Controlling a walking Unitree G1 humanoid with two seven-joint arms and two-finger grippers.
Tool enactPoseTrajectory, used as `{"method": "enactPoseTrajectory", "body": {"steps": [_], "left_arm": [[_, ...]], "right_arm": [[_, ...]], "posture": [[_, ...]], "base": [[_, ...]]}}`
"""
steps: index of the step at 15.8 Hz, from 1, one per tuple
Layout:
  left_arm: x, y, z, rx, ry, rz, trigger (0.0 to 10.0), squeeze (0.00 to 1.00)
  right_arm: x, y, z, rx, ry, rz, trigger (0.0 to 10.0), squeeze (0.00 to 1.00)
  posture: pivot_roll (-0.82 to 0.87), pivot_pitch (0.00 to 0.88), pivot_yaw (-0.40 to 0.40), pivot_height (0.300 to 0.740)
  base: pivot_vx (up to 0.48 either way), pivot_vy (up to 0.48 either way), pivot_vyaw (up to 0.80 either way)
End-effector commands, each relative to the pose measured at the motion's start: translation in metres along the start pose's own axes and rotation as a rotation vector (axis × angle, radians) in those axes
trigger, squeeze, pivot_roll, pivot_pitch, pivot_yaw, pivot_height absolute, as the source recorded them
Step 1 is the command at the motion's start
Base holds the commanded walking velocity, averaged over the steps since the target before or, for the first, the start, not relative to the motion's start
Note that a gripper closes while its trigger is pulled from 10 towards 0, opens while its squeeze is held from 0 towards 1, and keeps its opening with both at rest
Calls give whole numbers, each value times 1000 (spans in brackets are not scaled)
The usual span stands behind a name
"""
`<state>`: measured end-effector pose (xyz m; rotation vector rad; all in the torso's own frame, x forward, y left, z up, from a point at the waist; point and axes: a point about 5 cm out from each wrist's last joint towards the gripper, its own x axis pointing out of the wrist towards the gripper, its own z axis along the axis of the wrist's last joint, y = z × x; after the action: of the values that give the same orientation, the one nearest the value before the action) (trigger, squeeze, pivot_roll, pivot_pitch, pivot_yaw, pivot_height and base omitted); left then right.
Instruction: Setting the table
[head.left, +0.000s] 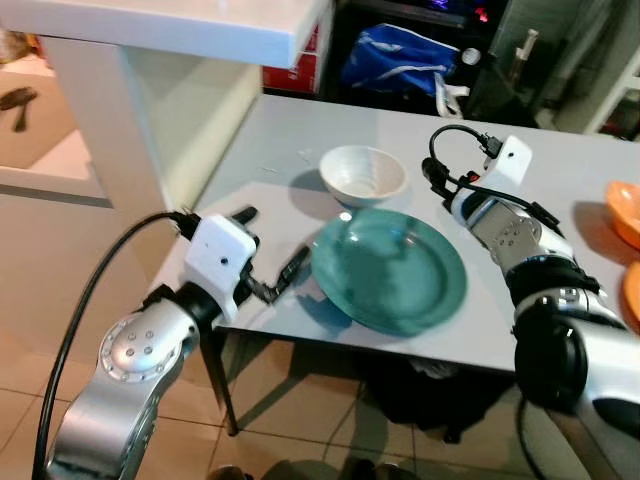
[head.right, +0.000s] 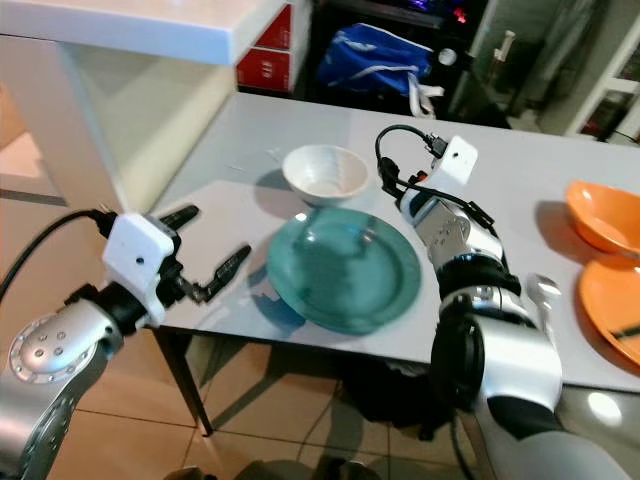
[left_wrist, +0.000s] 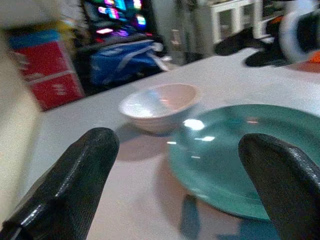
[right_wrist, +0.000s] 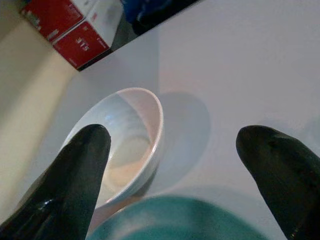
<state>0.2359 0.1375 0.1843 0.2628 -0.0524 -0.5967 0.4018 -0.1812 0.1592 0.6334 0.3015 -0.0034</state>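
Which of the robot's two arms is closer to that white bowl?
The right. Its tool hangs open just above and beside the white bowl, by the teal plate. The left tool hovers open above the table's near edge, to the left of the plate.

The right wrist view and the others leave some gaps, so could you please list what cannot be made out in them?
- Right gripper: blurred in the left wrist view.
- White bowl: near side covered by a black finger in the right wrist view.
- Teal plate: cut off by that view's edge.
- Orange dishes: cut off by the right eye view's edge.
- Blue bag: blurred in the left wrist view.
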Motion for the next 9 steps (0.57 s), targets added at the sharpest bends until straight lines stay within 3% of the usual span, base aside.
{"method": "enactPoseTrajectory", "body": {"steps": [1, 3, 5, 7, 9], "left_arm": [[-2, -7, 7, -20, -20, -58, 10000, 0], [-5, -13, 10, -49, -28, -108, 10000, 0], [-8, -12, 11, -44, -22, -100, 10000, 0], [-7, -1, 7, 1, 25, 24, 10000, 0], [-12, 15, 1, 4, 60, 228, 10000, 0]], "right_arm": [[2, 4, 0, 102, -1, 0, 10000, 0], [3, 9, -4, 167, 18, 15, 10000, 0], [5, 22, -3, 172, 13, 64, 10000, 0], [6, 30, 8, 32, -63, 110, 10000, 0], [-5, 35, 25, -226, -236, 241, 10000, 0]], "posture": [[177, 64, -64, 740], [182, 73, -63, 740], [191, 88, -71, 740], [193, 93, -91, 740], [162, 107, -113, 740]], "base": [[0, 0, 0], [0, 0, 0], [0, 0, 0], [0, 0, 0], [0, 0, 0]]}}
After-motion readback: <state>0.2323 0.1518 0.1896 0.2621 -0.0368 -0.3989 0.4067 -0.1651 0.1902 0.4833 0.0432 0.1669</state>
